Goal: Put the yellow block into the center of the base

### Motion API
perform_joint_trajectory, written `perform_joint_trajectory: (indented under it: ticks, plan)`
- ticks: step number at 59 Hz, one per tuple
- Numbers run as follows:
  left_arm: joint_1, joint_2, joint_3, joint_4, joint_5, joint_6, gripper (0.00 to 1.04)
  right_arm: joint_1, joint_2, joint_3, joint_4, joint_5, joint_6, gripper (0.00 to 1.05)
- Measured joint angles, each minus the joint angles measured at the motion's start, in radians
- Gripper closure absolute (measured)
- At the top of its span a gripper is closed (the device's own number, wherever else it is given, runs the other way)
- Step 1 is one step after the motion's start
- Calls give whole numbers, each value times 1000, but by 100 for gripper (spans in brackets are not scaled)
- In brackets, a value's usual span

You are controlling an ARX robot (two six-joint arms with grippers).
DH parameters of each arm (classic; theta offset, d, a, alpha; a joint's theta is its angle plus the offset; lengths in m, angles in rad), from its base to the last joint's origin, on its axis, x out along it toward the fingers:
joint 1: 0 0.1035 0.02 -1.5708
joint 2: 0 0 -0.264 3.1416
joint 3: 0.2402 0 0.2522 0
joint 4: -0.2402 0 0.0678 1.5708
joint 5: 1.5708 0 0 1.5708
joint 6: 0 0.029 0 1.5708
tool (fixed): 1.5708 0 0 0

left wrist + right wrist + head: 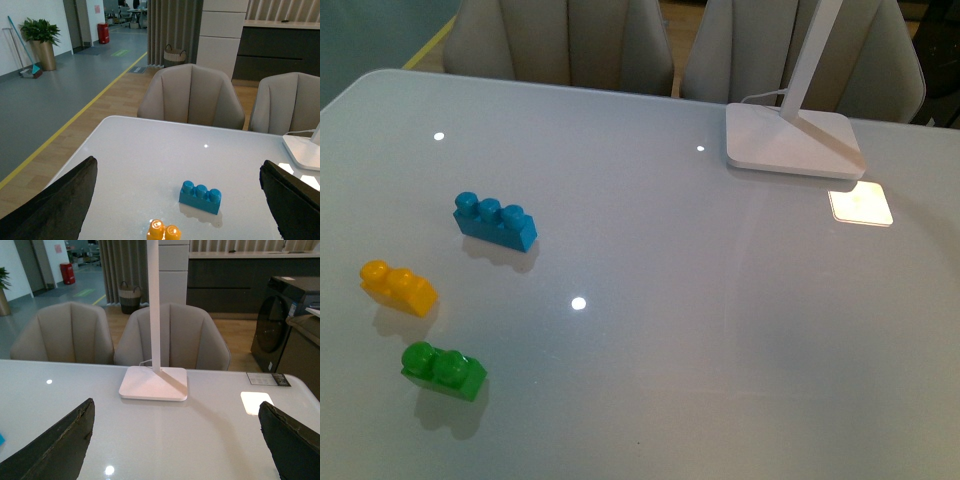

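Both of mine are wide open with nothing in them: left gripper (177, 165) is looking out over the left bricks, right gripper (176, 405) is facing the lamp. Neither arm shows in the front view.

The yellow block (398, 287) sits near-left on the table (670, 350), untouched, between the blue brick (495, 222) further off and the green brick (443, 371) nearer. The white square far right, just beside the lamp foot (793, 140) on its near side, is only a light's reflection, not the base.

Stuff I'm worried about:
- I can't make out which thing is the base. Finding the centre of it will be guesswork, and an off-centre or half-seated press seems likely.
- The block is glossy and lies skewed to the table edge. If my fingers don't line up with its sides, it could twist or squirt out.
- The green one is the same size and close by, so a sloppy approach could bump it.

In the way: the lamp stem (815, 50) leans up over that corner, so coming down there could clip it. The chairs (560, 40) behind the table don't matter.
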Motion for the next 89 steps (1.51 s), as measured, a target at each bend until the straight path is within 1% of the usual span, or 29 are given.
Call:
perform_joint_trajectory:
  ticks: [50, 51, 52, 53, 54, 56, 57, 60, 66, 71, 72, 75, 76, 80, 84, 87, 89]
  plan:
    - [0, 0, 0, 0, 0, 0, 7, 0, 1, 0, 0, 2, 0, 9]
    - [0, 0, 0, 0, 0, 0, 7, 9, 13, 5, -19, 31, 14, 9]
    - [0, 0, 0, 0, 0, 0, 7, 27, 35, 22, -64, 93, 26, 9]
    - [0, 0, 0, 0, 0, 0, 7, 37, 52, 32, -87, 121, 36, 9]
    - [0, 0, 0, 0, 0, 0, 7, 50, 94, 49, -117, 179, 56, 9]
    - [0, 0, 0, 0, 0, 0, 7, 51, 174, 67, -121, 241, 70, 9]
    - [0, -1, 0, 0, 0, 0, 7, 42, 230, 77, -105, 254, 74, 9]
    - [0, -1, 0, 0, 0, 0, 7, 5, 357, 92, -31, 238, 73, 9]
    - [0, -1, 0, 0, 0, 0, 7, -129, 587, 121, 157, 106, 46, 9]
    - [0, -1, 0, 0, 0, 0, 7, -283, 797, 158, 332, -40, -9, 9]
    - [0, -1, 0, 0, 0, 0, 7, -301, 821, 163, 351, -58, -18, 9]
    - [0, -1, 0, 0, 0, 0, 7, -405, 975, 198, 460, -163, -70, 9]
    - [0, -1, 0, 0, 0, 0, 7, -423, 1004, 205, 479, -179, -80, 9]
    - [0, -1, 0, 0, 0, 0, 7, -549, 1227, 268, 599, -285, -161, 9]
    - [0, -1, 0, 0, 0, 0, 7, -633, 1395, 325, 649, -335, -231, 9]
    - [0, -1, 0, 0, 0, 0, 7, -719, 1609, 399, 693, -375, -347, 9]
    - [0, -1, 0, 0, 0, 0, 7, -753, 1709, 435, 699, -387, -397, 9]
